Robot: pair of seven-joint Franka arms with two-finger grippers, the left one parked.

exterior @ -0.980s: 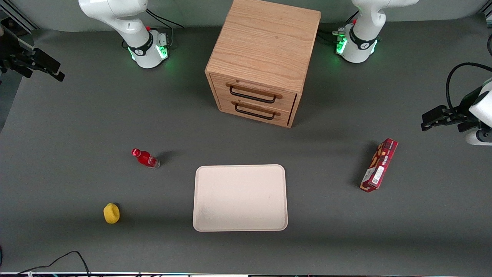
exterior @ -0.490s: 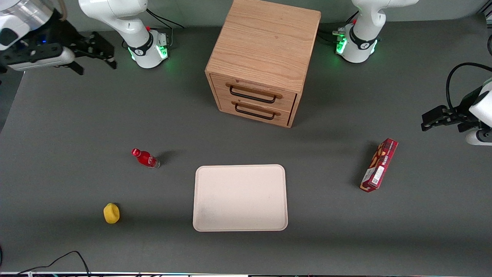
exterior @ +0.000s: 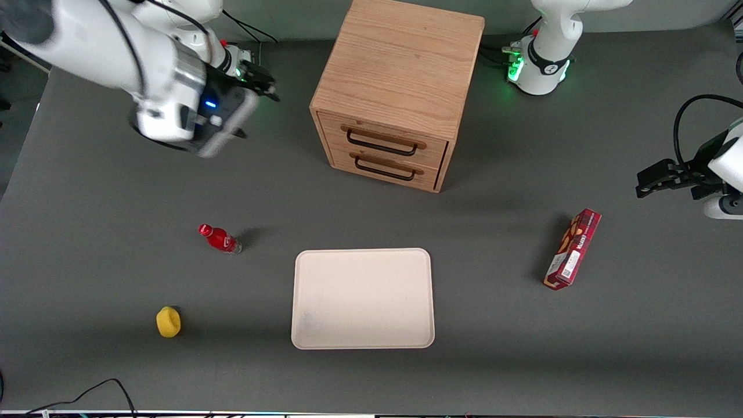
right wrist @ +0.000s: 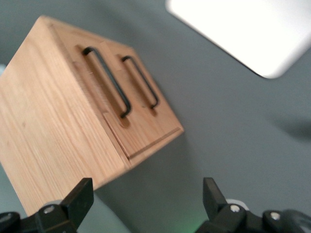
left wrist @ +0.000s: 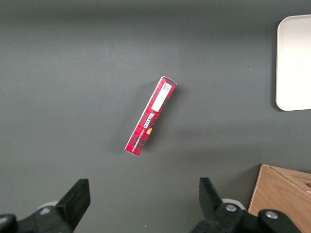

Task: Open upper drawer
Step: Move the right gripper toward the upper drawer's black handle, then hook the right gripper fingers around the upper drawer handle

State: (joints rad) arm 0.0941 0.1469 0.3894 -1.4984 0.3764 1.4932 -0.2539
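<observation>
Your hand [right wrist: 146, 191] hangs above the counter [exterior: 93, 232] at about 9 o'clock from the cabinet [exterior: 400, 64] in the front view. Its two dark fingers are spread wide and hold nothing.

The upper drawer [exterior: 383, 142] is shut flush in that boxy, grained light-oak cabinet, at 12 o'clock from the tray [exterior: 363, 299]. It carries a thin black wire handle over a rounded recessed groove. The lower drawer [exterior: 386, 168] directly beneath it looks the same.

The tray is a smooth, pale rectangle with rounded corners. At 3 o'clock from it lies a long, slim red tartan carton [exterior: 573, 249]. Its side lettering seems to read "Walkers", and it has a white label near one end. At 10 o'clock from the tray is a small glossy red bottle [exterior: 219, 238] with a red cap. At 9 o'clock sits a rounded yellow lump [exterior: 168, 322].
</observation>
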